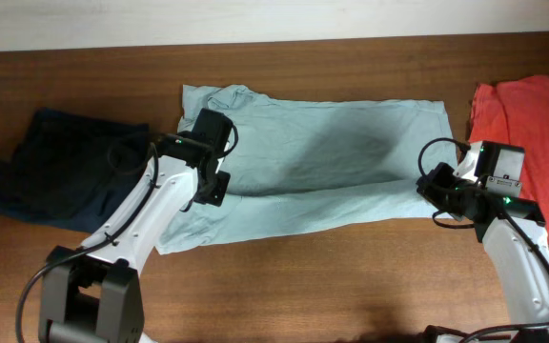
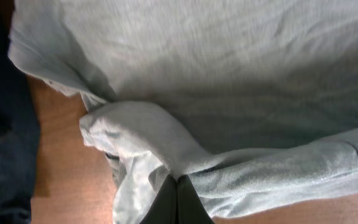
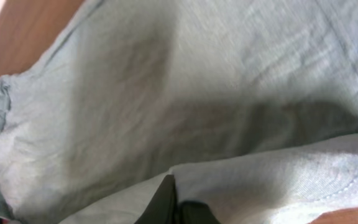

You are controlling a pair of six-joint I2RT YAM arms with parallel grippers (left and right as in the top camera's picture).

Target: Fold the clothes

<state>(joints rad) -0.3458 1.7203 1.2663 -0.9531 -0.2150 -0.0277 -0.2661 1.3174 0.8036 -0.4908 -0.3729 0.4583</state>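
Nearest, in each wrist view, the fingers are pressed together on cloth: the left gripper (image 2: 178, 186) pinches a bunched fold of the pale T-shirt (image 1: 332, 162), and the right gripper (image 3: 174, 196) pinches a stitched edge of the same shirt, with no gap showing between either pair of fingers. From both sets of fingers the main spread of the shirt lies ahead, away from the robot. Overhead, a lighter strip of it also shows on the near side, held up off the table (image 1: 351, 286) between the grippers. The shirt's long axis runs left to right across the table. The 2 grippers sit near its 2 ends, each arm nearest its own end, and a shadowed crease joins them along that axis. I judge that the coming fold turns on this line: both arms would need to travel together, square to the crease, or the cloth will skew. Farther out, a navy garment (image 1: 65, 171) lies just beside the shirt's left end, and an orange shirt (image 1: 532, 114) lies near its right end. Neither gripper touches either of them.
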